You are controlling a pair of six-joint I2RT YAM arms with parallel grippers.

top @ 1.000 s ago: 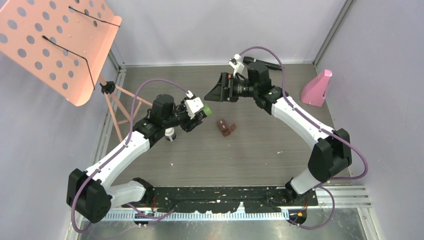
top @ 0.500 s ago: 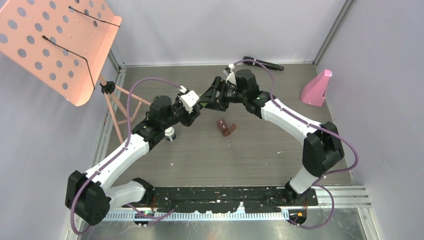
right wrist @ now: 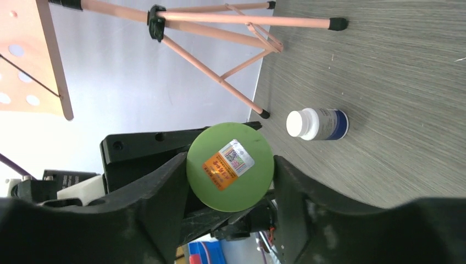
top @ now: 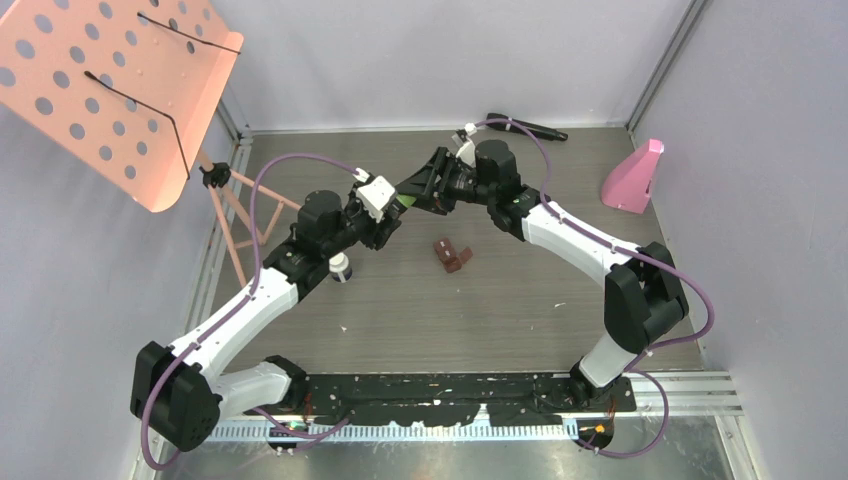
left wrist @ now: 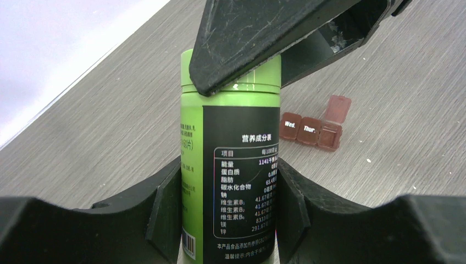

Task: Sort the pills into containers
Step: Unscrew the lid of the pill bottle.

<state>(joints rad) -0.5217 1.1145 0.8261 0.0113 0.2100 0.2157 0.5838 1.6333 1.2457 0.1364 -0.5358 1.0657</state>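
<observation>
The green bottle (left wrist: 236,137) is clamped between the left gripper's (left wrist: 228,187) fingers, its lid straddled by the right gripper (right wrist: 229,170), seemingly touching though I cannot tell if it grips; the left wrist view shows the brown case (left wrist: 310,131) beyond, the right wrist view the white bottle (right wrist: 317,124) upright on the table (right wrist: 395,82).

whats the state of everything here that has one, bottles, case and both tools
green bottle: lid on, held by its body
left tool: shut on the green bottle
right tool: one finger either side of the green bottle's lid, grip not clear
white bottle: cap on, upright on the table
pill case: on the table, end lid flipped open, Wed. and Thur. lids shut
</observation>
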